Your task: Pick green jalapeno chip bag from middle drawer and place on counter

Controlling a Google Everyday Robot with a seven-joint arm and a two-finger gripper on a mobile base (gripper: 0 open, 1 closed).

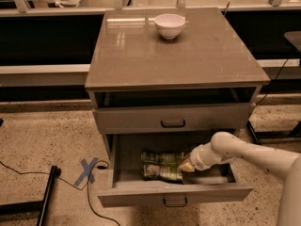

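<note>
Shadow is being cast over the open middle drawer [141, 195] at lower centre, where the green jalapeno chip bag [159, 165] is lying crumpled. The gripper [185, 166] is being held at the bag's right end, merging with the foil, so its grasp cannot be told, and the arm [256, 155] is being cut off at the right edge.

Counter [197, 55] with bowl [170, 25], end effector [186, 165] in drawer [141, 195]
</note>
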